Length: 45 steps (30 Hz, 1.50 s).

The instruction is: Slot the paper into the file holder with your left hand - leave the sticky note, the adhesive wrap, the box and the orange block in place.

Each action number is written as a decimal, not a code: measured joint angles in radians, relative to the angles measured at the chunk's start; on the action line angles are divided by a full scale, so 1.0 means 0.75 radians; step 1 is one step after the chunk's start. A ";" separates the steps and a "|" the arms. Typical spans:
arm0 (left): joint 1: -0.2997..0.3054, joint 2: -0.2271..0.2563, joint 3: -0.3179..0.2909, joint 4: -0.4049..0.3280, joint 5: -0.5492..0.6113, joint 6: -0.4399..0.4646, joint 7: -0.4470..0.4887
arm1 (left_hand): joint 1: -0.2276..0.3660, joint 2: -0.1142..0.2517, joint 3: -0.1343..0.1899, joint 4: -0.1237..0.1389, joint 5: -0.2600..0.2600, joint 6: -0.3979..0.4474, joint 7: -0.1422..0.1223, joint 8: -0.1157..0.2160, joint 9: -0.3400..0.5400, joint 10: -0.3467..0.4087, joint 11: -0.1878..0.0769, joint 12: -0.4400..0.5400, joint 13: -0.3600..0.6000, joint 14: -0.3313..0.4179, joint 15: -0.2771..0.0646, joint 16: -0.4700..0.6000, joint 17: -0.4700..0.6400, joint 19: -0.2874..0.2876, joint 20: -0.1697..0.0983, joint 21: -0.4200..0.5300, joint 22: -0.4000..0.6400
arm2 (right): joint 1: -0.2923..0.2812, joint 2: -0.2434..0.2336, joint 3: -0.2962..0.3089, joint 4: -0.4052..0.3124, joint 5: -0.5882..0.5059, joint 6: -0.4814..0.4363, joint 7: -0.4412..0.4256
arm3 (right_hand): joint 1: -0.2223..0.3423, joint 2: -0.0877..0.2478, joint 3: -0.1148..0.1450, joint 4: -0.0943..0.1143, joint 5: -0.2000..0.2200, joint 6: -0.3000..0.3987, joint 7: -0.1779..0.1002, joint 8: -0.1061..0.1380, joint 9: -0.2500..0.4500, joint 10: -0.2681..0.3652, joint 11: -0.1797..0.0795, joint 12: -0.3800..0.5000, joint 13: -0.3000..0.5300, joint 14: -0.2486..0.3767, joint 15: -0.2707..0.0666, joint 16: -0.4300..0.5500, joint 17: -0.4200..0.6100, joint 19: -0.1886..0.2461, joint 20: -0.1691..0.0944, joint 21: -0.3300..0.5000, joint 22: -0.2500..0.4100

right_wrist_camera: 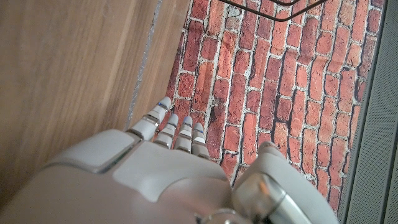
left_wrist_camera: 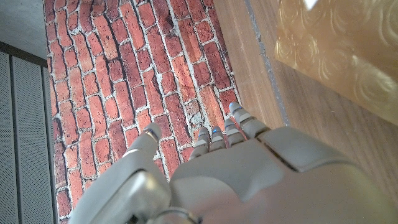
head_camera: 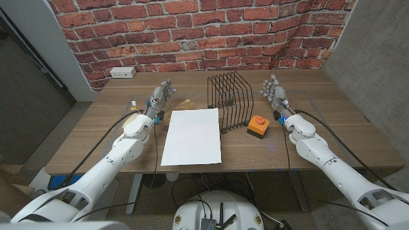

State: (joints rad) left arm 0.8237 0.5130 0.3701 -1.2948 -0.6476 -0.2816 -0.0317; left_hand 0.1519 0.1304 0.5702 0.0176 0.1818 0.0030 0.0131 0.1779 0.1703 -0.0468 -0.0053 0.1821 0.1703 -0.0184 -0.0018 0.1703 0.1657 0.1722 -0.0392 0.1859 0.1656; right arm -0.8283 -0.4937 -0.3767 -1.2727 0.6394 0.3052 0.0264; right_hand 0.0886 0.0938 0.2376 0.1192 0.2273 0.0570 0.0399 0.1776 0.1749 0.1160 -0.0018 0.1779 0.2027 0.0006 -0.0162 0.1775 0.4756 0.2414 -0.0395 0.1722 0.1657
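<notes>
A white sheet of paper (head_camera: 192,135) lies flat on the wooden table (head_camera: 332,108), in the middle near the front edge. Just behind it and to its right stands the black wire file holder (head_camera: 230,99), with a bit of its wire (right_wrist_camera: 273,4) also in the right wrist view. My left hand (head_camera: 160,99) (left_wrist_camera: 249,174) is raised at the paper's far left corner, fingers apart and holding nothing. My right hand (head_camera: 275,94) (right_wrist_camera: 168,168) stands to the right of the holder, also with fingers apart and holding nothing.
An orange block with a red top (head_camera: 258,126) sits right of the paper, in front of the holder. A tan, glossy patterned piece (head_camera: 186,103) (left_wrist_camera: 336,50) lies between my left hand and the holder. A white socket box (head_camera: 123,72) is at the brick wall.
</notes>
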 measured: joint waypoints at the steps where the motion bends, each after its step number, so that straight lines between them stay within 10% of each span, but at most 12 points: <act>1: -0.001 0.003 0.000 -0.002 0.002 0.004 0.002 | 0.000 0.000 0.000 0.000 0.000 0.000 0.000 0.000 0.000 0.000 0.000 0.000 0.000 0.000 0.000 0.000 0.000 0.000 0.000 0.000 0.000 | 0.002 0.004 -0.002 0.006 -0.003 0.006 -0.001 | 0.000 0.000 0.000 0.000 0.000 0.000 0.000 0.000 0.000 0.000 0.000 0.000 0.000 0.000 0.000 0.001 0.000 0.000 0.000 0.000 0.000; 27: 0.023 0.082 0.002 -0.148 0.023 0.126 0.046 | 0.011 0.004 0.013 -0.036 0.000 -0.004 0.004 0.000 0.000 0.000 0.000 0.000 0.000 0.000 0.000 0.000 -0.004 0.008 0.002 0.000 0.000 | -0.018 0.014 -0.003 0.000 -0.037 0.046 -0.050 | 0.000 0.000 0.016 -0.005 0.008 0.005 -0.006 0.000 -0.004 0.000 0.000 0.005 -0.010 -0.007 -0.007 0.001 -0.022 0.000 0.000 0.007 0.000; 45: 0.083 0.171 -0.015 -0.316 0.018 0.265 0.112 | 0.063 0.000 0.036 -0.129 -0.007 0.029 0.038 0.005 0.000 0.036 0.026 0.009 0.000 0.037 0.022 0.005 -0.004 0.062 0.000 0.000 -0.004 | -0.049 -0.017 0.001 -0.039 -0.056 0.044 -0.067 | 0.000 0.000 0.016 -0.005 0.013 0.005 -0.005 0.005 -0.004 0.000 0.000 0.005 -0.010 -0.007 -0.007 0.006 -0.037 0.000 0.000 0.008 0.000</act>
State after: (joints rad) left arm 0.8863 0.6414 0.3591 -1.5320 -0.6340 -0.0830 0.0521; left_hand 0.1993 0.1304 0.5973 -0.0791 0.1768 0.0248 0.0413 0.1818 0.1700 -0.0195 0.0143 0.1888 0.1700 0.0094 0.0144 0.1740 0.1629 0.2187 -0.0393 0.1859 0.1628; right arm -0.8654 -0.5063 -0.3759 -1.3020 0.5977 0.3382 -0.0240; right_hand 0.0885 0.0938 0.2495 0.1155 0.2368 0.0606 0.0360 0.1813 0.1721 0.1158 -0.0018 0.1817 0.1953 -0.0047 -0.0214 0.1819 0.4481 0.2411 -0.0394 0.1779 0.1654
